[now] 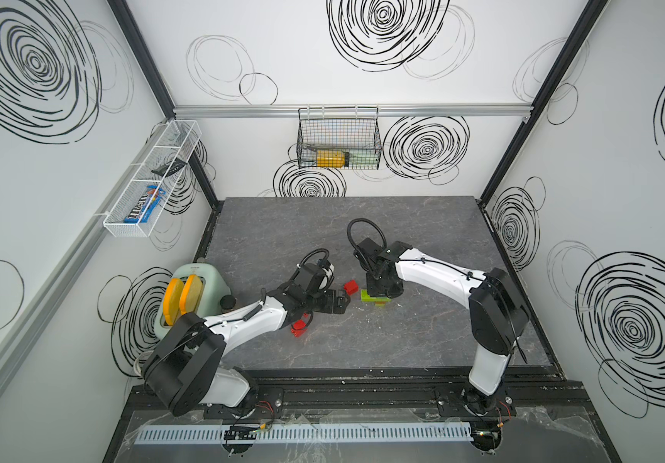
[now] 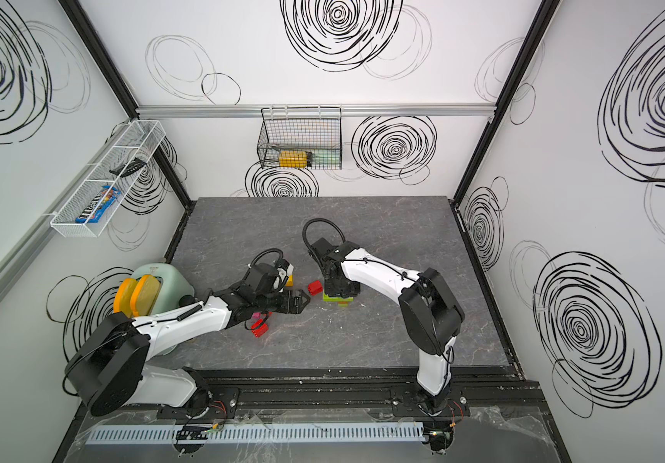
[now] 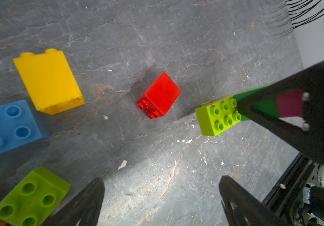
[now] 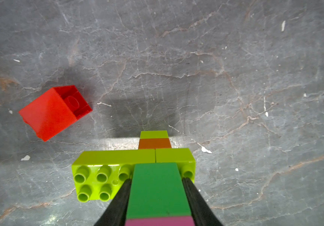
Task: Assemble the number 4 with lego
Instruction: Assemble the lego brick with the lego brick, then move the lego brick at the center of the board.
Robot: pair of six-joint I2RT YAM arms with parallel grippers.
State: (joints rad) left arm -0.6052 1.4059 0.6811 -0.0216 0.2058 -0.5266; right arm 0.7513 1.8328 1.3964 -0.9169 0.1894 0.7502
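Grey marbled surface [image 1: 282, 224] within swirl-printed white walls [image 1: 302, 60] is strewn with studded lego bricks [image 3: 160, 94]; left jaws are spread, right jaws' grip on the dark-green brick [image 4: 157, 191] is unclear.

Glossy plastic red brick [image 3: 160, 95]; matt veined stone-look tabletop [image 3: 157, 39]; metal wire basket [image 1: 338, 138].

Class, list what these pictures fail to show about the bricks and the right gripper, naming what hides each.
- Right gripper: flanks the dark green brick in its wrist view; gripping or loose, unclear.
- Brick stack: that gripper covers most of it in both top views.
- Pink brick: cut off by the wrist view's edge.
- Red bricks: one is partly hidden by the left arm's cable in both top views.
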